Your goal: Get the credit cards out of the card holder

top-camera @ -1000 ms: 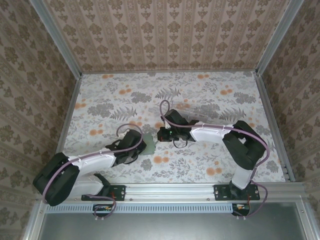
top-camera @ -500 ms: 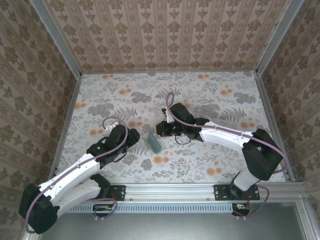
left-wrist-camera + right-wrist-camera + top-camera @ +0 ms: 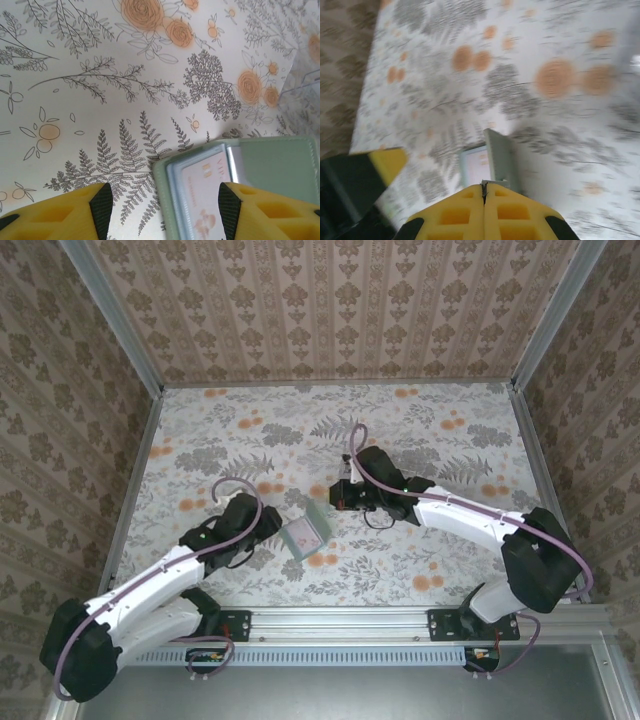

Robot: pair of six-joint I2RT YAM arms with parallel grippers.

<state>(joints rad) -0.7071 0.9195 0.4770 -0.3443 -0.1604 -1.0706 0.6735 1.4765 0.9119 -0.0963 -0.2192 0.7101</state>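
We are counting 1 card holder [image 3: 306, 533] lying on 1 desk [image 3: 220, 430], and we are seeing 1 credit card [image 3: 205, 192] in its slots. We are counting 2 arms, the left arm [image 3: 160, 575] and the right arm [image 3: 460, 515], carrying 2 hands: 1 left hand [image 3: 270, 527] and 1 right hand [image 3: 340, 497].

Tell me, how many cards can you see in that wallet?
1. A pale card sits in a slot of the open wallet; more may be hidden behind it.
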